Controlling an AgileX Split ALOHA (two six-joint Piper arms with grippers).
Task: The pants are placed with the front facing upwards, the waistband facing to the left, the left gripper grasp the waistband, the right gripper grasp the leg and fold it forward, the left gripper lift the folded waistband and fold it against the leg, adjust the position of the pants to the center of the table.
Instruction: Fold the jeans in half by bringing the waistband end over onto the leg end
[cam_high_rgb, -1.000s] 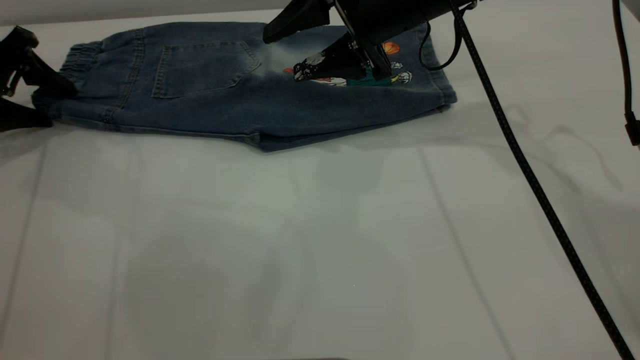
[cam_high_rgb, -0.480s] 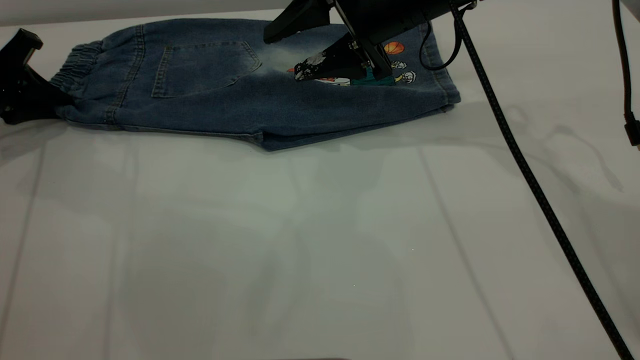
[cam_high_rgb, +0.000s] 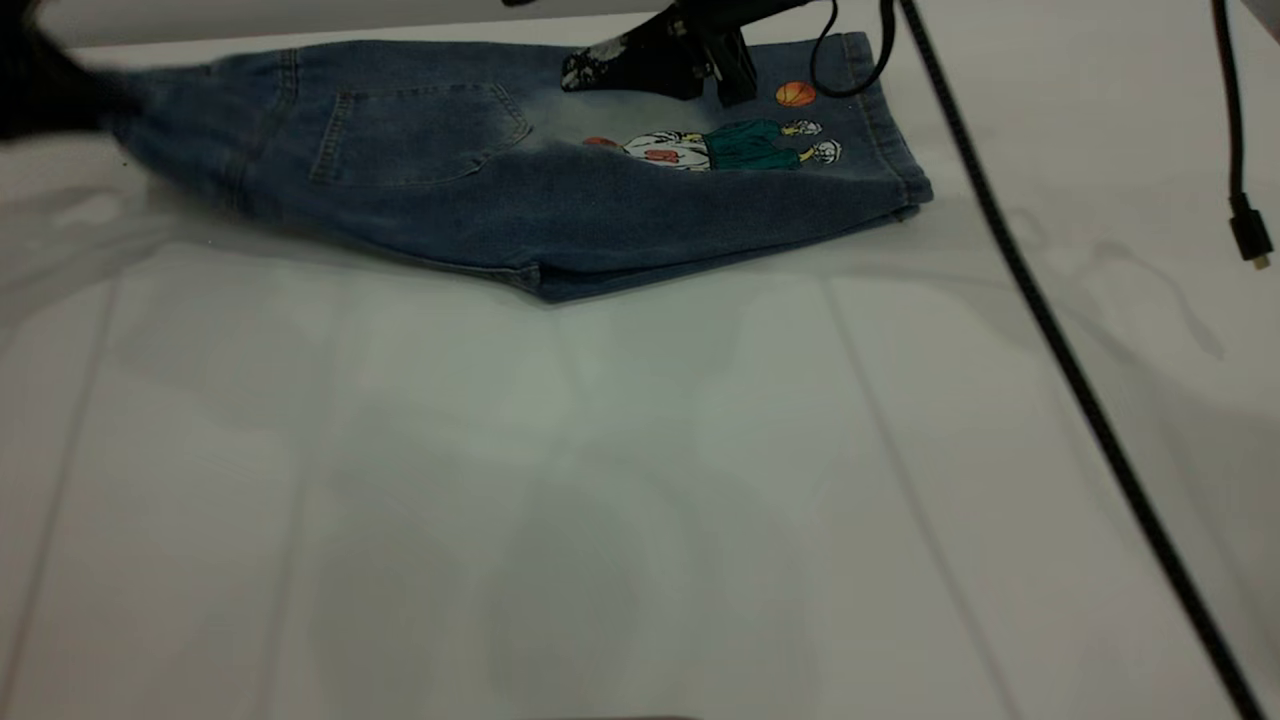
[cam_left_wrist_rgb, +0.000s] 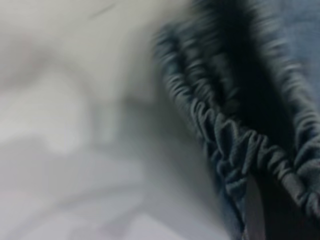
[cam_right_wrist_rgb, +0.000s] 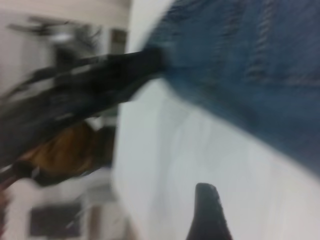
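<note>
Denim pants (cam_high_rgb: 520, 190) lie along the far side of the white table (cam_high_rgb: 640, 480), already doubled lengthwise, pocket and cartoon print (cam_high_rgb: 725, 145) up, hem to the right. From the exterior view the left gripper (cam_high_rgb: 50, 85) is a dark blur at the waistband end, which looks raised off the table; it seems clamped on the cloth. The right gripper (cam_high_rgb: 640, 65) hovers above the leg near the print, holding nothing; how far its fingers are parted I cannot tell. I judge the step to be carrying the waistband over onto the leg: it wants a high, even lift so the fold lands square with the hem. The right arm's braided cable (cam_high_rgb: 1040, 320) trails across the table, and that gripper itself hangs over where the fold should land.

At the left wrist, the ruched waistband (cam_left_wrist_rgb: 235, 140) takes up the right side of the view, pinched beside a dark finger (cam_left_wrist_rgb: 255, 210).

At the right wrist, one dark fingertip (cam_right_wrist_rgb: 207, 210) hangs over bare table, denim and the other arm beyond.
</note>
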